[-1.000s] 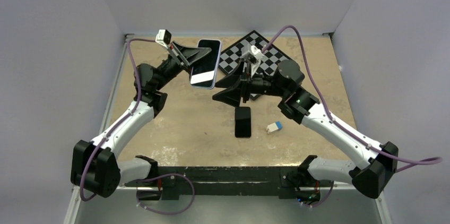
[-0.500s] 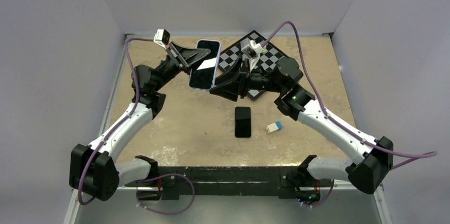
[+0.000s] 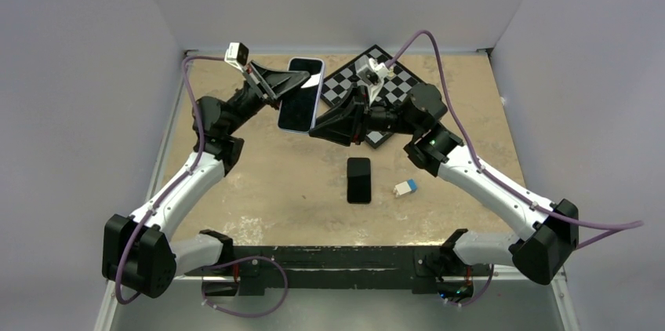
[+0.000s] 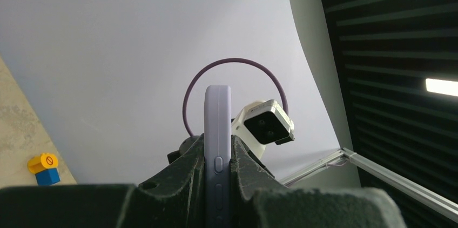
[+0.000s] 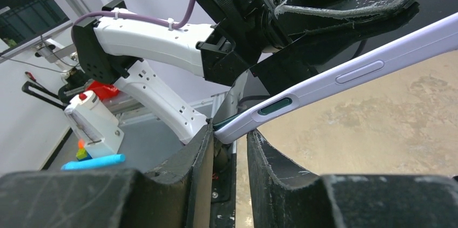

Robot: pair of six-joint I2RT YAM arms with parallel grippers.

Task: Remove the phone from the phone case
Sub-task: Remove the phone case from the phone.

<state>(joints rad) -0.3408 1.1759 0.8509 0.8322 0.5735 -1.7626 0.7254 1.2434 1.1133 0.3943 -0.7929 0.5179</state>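
1. peeling step: my left gripper (image 4: 217,152) clamps the phone case (image 4: 217,114), phone (image 3: 300,107) inside, held aloft.
2. right gripper (image 5: 229,136) narrowly straddles its corner; i cannot tell if it grips.
3. next, i'd pry that corner back.

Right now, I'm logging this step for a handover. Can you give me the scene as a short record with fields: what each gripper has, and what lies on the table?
left gripper: shut on the cased phone, held above the table
right gripper: fingers either side of the cased phone's near corner; firm grip not clear
case: lavender, on the phone
on table: black phone, small white-and-blue block, chessboard at the far side
task status: phone not yet out of the case
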